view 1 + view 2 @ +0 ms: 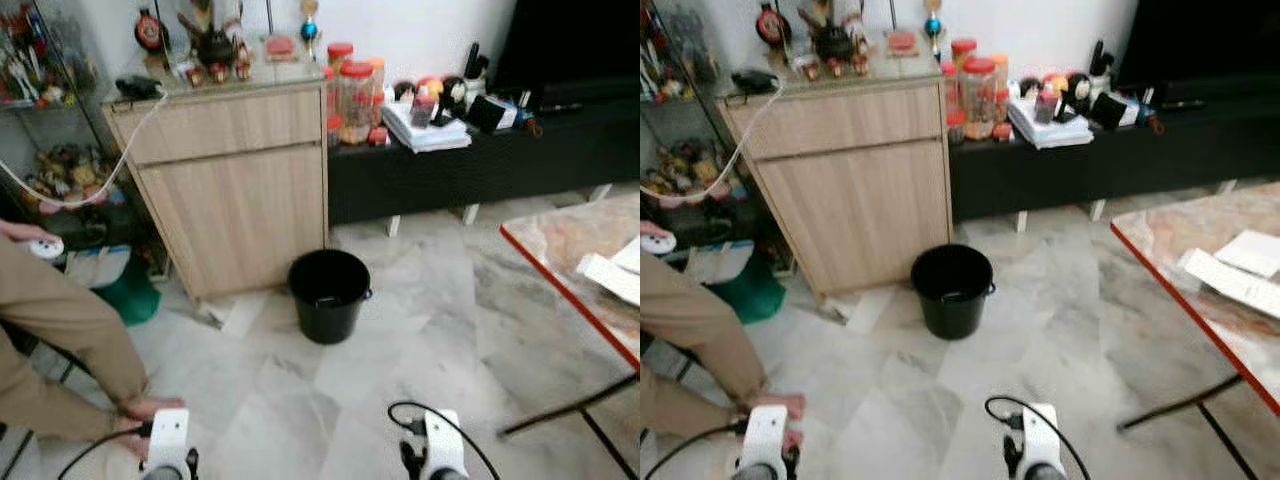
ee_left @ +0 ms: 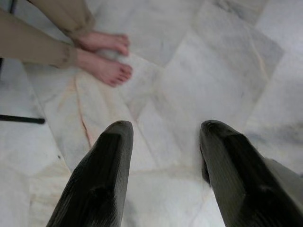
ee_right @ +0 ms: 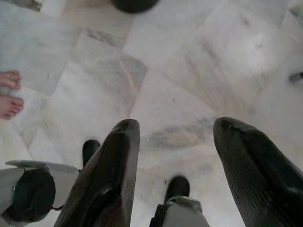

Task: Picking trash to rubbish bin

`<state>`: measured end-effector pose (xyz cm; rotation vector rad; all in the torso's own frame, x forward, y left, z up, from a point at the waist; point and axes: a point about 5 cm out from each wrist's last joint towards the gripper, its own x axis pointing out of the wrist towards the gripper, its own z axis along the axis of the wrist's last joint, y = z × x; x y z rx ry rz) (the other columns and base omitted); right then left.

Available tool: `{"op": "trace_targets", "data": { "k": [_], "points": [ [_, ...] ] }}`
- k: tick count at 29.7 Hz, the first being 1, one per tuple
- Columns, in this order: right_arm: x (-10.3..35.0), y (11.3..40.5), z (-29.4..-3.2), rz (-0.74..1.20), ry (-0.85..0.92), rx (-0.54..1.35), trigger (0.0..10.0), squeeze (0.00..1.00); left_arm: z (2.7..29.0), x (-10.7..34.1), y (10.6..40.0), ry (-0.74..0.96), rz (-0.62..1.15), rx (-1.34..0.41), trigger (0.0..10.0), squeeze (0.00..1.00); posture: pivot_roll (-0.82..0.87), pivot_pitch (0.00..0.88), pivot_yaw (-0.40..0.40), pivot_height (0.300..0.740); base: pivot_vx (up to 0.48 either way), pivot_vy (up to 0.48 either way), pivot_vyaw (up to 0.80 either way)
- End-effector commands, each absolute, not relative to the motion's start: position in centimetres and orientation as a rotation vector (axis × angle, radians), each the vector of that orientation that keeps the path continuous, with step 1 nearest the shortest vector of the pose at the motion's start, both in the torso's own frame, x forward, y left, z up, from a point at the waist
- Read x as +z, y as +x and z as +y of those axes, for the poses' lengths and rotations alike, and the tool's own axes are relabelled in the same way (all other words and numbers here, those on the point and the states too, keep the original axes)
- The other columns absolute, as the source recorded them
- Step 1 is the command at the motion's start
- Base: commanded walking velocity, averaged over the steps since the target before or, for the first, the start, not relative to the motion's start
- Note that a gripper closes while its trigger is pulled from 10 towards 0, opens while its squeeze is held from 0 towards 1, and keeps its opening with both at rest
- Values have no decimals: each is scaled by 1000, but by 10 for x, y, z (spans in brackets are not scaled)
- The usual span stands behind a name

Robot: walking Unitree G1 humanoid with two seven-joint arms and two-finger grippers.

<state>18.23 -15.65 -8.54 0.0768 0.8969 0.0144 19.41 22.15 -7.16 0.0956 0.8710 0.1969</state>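
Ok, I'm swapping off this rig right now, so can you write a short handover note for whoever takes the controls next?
Left gripper: open, holding nothing, held well above the pale marble floor near a seated person's bare feet.
Right gripper: open, holding nothing, also well above the floor.
Round black plastic rubbish bin: upright on the floor ahead, in front of the light wooden cabinet.
Done: nothing that can be told; what lies in the bin is unclear.
Left: find trash. White papers lie on the red-edged marble table on the robot's right; whether they are trash is unclear.
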Motion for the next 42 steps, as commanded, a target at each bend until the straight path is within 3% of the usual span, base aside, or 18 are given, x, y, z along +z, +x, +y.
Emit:
{"op": "trace_targets", "data": {
  "k": [1, 6, 42],
  "points": [
    [-84, 186, -157, 885, 79, 5, 10000, 0, 222, -70, 197, 94, 868, 198, 10000, 0, -12, 25, 5, 740, 0, 0, 0],
    [-85, 184, -157, 899, 80, 2, 10000, 0, 222, -70, 197, 97, 869, 194, 10000, 0, -14, 26, 7, 740, 0, 0, -89],
    [-86, 182, -156, 919, 54, 19, 10000, 0, 223, -72, 195, 185, 917, 144, 10000, 0, -19, 0, 21, 740, 0, 0, -800]
  ]
}}
